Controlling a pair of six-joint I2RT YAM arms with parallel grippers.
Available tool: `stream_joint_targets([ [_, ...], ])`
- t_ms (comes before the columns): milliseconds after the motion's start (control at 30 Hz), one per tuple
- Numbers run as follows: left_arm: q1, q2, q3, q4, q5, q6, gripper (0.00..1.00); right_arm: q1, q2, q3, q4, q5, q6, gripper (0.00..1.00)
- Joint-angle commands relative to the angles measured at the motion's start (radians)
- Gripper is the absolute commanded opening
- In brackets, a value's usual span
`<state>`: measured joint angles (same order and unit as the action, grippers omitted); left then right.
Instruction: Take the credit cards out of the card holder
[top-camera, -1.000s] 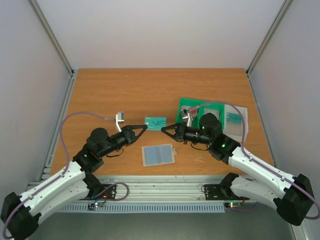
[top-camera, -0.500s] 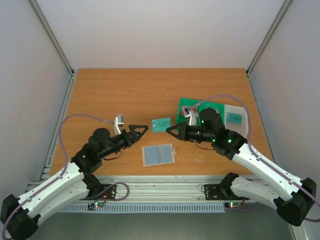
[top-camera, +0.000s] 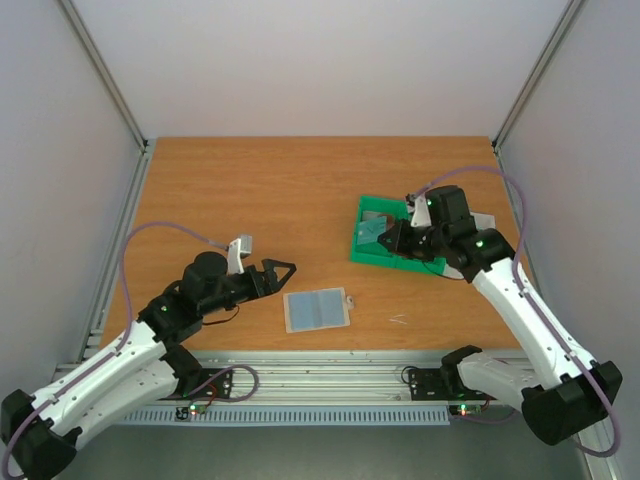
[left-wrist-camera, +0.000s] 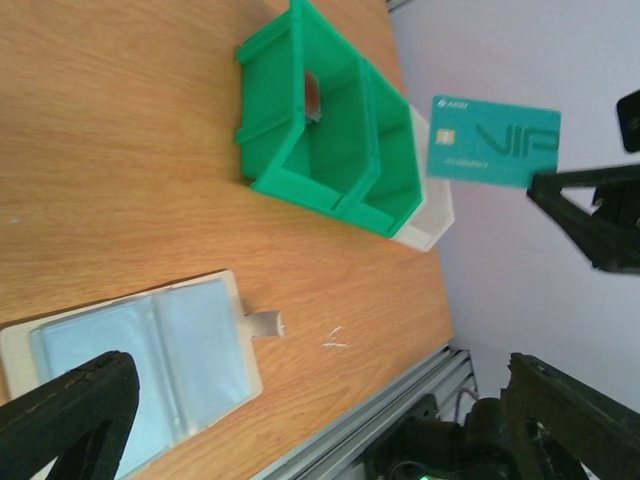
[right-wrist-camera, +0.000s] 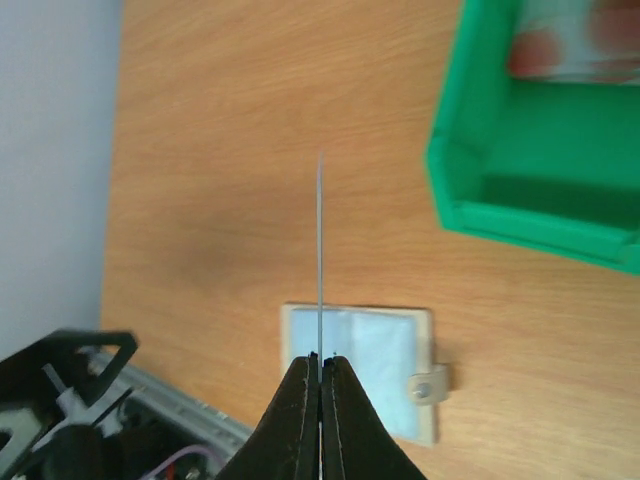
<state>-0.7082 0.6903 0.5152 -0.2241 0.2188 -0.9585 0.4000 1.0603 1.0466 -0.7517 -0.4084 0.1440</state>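
The card holder, a pale blue-grey two-pocket sleeve with a small tab, lies flat on the table near the front; it also shows in the wrist views. My left gripper hovers just left of the card holder, jaws wide open and empty. My right gripper is shut on a teal credit card and holds it in the air over the green tray. The right wrist view sees that teal card edge-on. A white card with red marks lies in the tray.
The green compartment tray stands at the right middle of the table, with a whitish box against its right side. The aluminium rail runs along the table's front edge.
My left gripper has opened and let go of the teal card, hardly moving sideways. My right gripper has carried the card right, from the table's middle to above the green tray.
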Motion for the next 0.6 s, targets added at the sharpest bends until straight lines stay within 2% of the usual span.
stream_joint_targets([
  [0, 0.0, 0.005, 0.032, -0.049, -0.011, 0.093, 0.99, -0.134, 0.049, 0.052, -0.149, 0.011, -0.165, 0.01],
  [167, 0.001, 0.006, 0.042, -0.102, -0.048, 0.148, 0.99, -0.319, 0.118, 0.062, -0.173, -0.052, -0.231, 0.01],
  [300, 0.003, 0.015, 0.054, -0.122, -0.051, 0.203, 0.99, -0.46, 0.177, 0.098, -0.24, -0.028, -0.286, 0.01],
  [467, 0.008, 0.047, 0.104, -0.206, -0.084, 0.311, 0.99, -0.679, 0.279, 0.169, -0.279, -0.162, -0.362, 0.01],
  [567, 0.01, 0.07, 0.101, -0.193, -0.094, 0.349, 0.99, -0.737, 0.365, 0.206, -0.261, -0.25, -0.375, 0.02],
])
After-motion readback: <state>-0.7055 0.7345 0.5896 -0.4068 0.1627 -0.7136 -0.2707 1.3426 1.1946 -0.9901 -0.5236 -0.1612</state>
